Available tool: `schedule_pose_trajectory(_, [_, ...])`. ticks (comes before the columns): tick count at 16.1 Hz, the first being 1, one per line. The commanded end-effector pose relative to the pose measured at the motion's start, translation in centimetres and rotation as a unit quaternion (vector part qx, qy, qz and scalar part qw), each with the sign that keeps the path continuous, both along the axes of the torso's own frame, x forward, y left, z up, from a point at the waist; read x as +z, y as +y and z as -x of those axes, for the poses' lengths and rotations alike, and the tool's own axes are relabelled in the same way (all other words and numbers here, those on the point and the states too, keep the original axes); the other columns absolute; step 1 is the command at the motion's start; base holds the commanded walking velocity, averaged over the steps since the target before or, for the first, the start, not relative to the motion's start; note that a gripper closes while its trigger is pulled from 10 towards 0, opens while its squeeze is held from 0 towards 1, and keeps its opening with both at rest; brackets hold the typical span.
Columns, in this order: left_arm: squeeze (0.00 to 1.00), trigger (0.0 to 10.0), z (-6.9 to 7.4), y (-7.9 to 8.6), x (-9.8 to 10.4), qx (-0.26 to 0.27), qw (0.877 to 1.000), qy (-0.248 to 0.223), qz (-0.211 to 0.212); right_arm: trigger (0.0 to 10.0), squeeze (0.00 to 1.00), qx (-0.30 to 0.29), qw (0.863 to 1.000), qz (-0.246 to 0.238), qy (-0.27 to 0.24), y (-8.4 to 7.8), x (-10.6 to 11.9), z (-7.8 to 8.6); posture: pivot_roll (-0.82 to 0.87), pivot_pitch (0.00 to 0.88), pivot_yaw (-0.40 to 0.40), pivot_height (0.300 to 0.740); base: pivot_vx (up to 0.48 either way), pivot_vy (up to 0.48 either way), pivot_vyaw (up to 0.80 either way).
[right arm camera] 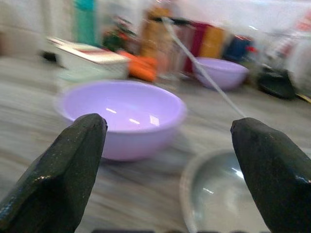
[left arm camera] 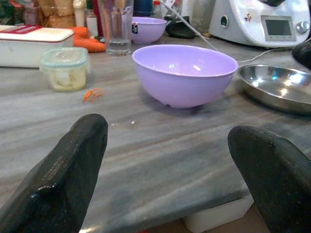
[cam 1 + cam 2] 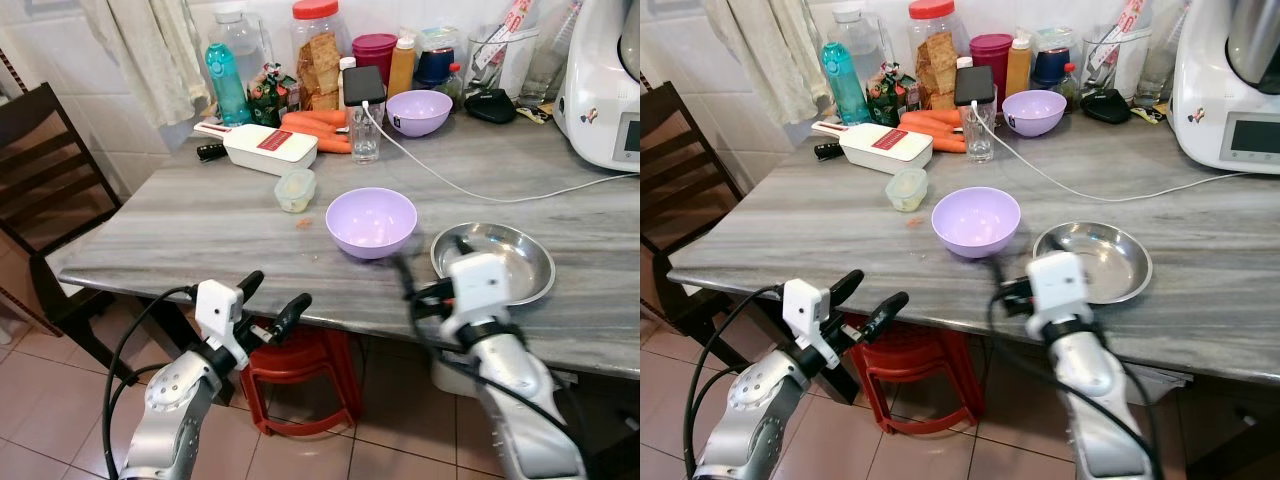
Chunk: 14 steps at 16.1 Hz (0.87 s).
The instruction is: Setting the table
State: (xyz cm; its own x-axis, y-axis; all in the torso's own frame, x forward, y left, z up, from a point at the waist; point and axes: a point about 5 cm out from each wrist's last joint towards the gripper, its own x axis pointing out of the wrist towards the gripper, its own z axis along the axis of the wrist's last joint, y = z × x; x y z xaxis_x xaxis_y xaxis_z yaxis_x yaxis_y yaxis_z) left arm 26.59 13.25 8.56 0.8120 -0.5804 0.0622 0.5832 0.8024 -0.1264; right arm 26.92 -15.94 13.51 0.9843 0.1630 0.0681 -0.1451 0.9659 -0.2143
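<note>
I see a smooth lilac bowl [image 3: 371, 221] upright near the tabletop [image 3: 200, 225] front edge, with a steel plate [image 3: 515, 262] just beside it. My right pincer [image 3: 425, 283] is spread over that edge; my left pincer [image 3: 272, 301] is spread in front of it. Bare tabletop lies left of the bowl.

Even, bright indoor light fills the head views, which are sharp across the grey marble-patterned table [image 3: 200, 215]. Soft shadows sit under the near lilac plastic bowl [image 3: 371, 221], and white glints mark the round steel plate [image 3: 515, 262]. The right arm's black fingers [image 3: 405, 280] are smeared by motion. The right wrist view is blurred throughout; the left wrist view is crisp, its far clutter softer.
</note>
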Motion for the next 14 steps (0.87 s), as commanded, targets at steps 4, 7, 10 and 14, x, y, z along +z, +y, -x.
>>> schedule_pose_trajectory(4, [0.0,10.0,-0.1,-0.6,-0.1,-0.027,1.0,0.009,0.004,10.0,0.87,-0.071,0.997,0.009,0.02,-2.5,1.1,-2.0,-0.16,0.0,0.162,0.74,0.0,0.0,0.0])
schedule_pose_trajectory(7, [0.0,10.0,0.3,-1.0,0.0,-0.051,0.999,0.013,0.013,10.0,0.65,-0.102,0.993,0.024,0.055,-3.6,1.2,-3.6,-0.14,0.0,0.147,0.74,0.0,0.0,0.0])
schedule_pose_trajectory(10, [0.0,10.0,0.8,-1.1,0.0,-0.061,0.998,0.014,0.014,10.0,0.38,-0.133,0.986,0.024,0.097,-5.0,0.8,-4.7,-0.13,0.0,0.134,0.74,0.0,0.0,0.0])
schedule_pose_trajectory(14, [0.0,10.0,0.9,-1.1,-0.3,-0.062,0.998,0.02,0.011,10.0,0.14,-0.136,0.982,0.023,0.126,-6.1,0.6,-6.0,-0.12,0.0,0.133,0.74,0.0,0.0,0.0])
